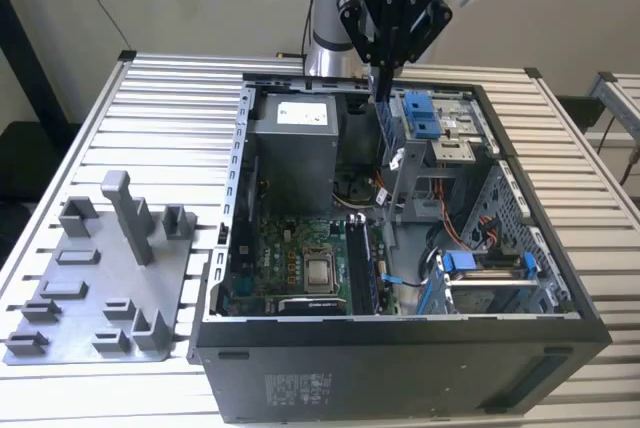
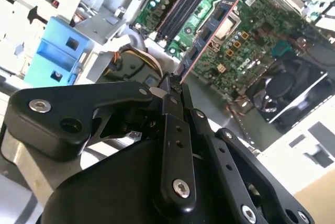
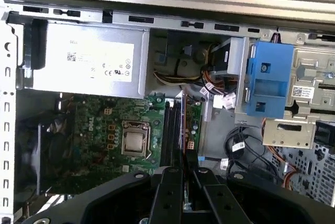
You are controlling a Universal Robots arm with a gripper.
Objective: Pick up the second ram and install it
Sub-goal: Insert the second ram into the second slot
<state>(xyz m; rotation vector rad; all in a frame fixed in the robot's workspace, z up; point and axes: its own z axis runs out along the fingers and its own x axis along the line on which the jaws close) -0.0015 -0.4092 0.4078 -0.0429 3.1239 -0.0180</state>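
"Second ram (image 2: pixel 205 34): where do you have it right now?"

"You have it in the air over the far part of the open computer case (image 1: pixel 400 368), carried by the gripper (image 1: pixel 382 73). The jaws are closed flat against its two faces, with nothing but the board's thickness between them."

"Why grip it by the faces?"

"My guess is that it keeps the stick edge-on and steady, so you can sight along it. In the second wrist view it reaches out beyond the jaws over the green motherboard (image 2: pixel 251 30), and it runs roughly in line with the black memory slots (image 2: pixel 186 7). It is well above them and touches nothing in the case."

"So it isn't seated?"

"Not yet, judging by these views. It hangs clear of the slots."

"And the grey holder tray (image 1: pixel 60 328)?"

"You'll find it on the desk (image 1: pixel 170 98) at the exterior view's left. It sits just beside the case and well apart from the gripper."
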